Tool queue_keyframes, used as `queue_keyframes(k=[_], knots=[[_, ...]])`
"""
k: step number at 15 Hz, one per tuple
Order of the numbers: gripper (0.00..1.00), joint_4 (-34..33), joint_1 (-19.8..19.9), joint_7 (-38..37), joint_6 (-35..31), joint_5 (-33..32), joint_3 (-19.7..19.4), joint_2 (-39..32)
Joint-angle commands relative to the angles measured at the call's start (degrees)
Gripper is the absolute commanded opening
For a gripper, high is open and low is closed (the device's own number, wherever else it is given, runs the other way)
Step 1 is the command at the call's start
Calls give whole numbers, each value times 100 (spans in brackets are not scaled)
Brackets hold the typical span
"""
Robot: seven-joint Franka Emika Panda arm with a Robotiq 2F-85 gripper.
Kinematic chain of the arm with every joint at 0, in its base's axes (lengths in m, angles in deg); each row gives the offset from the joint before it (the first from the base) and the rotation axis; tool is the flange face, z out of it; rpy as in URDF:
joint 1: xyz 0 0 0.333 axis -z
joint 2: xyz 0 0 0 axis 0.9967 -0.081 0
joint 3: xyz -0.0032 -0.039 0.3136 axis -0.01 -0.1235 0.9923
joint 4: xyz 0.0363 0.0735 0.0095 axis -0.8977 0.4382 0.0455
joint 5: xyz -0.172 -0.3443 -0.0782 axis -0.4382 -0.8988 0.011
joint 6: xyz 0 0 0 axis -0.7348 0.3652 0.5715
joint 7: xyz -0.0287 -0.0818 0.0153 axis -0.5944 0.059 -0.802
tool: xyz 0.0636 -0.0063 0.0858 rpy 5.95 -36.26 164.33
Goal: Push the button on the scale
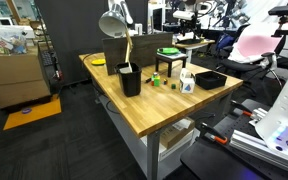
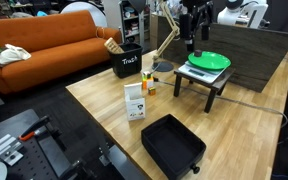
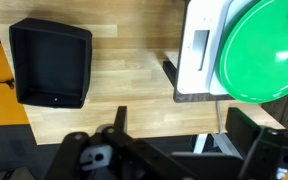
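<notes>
A white scale (image 3: 196,50) carries a green plate (image 3: 269,50) and stands on a small black stand (image 2: 206,88) on the wooden table. In the wrist view its bare white front panel shows small marks; I cannot make out the button clearly. My gripper (image 3: 184,135) is open and empty, its two fingers wide apart, hovering above the table just off the scale's panel end. In an exterior view the gripper (image 2: 191,38) hangs above the scale (image 2: 196,72), beside the plate (image 2: 210,61), not touching. The plate also shows far off in an exterior view (image 1: 168,51).
A black tray (image 2: 172,146) (image 3: 52,62) lies near the table's edge. A white carton (image 2: 135,101), a black bin (image 2: 126,62) and a desk lamp (image 2: 165,40) stand beside the scale. An orange sofa (image 2: 44,40) is behind the table.
</notes>
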Motion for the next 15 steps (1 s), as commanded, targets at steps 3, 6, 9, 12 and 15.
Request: queue_keyframes(k=[3,6,9,12,15], knots=[[69,-457,-69,62,-3,181,-185,-467],[47,-679,10,127,74,560,-171,-710],[27,-846,79,221,127,983,-167,-903],[5,-992,158,279,148,1343,-156,-1039],[0,-1187,184,239,183,1474,-229,-1202]])
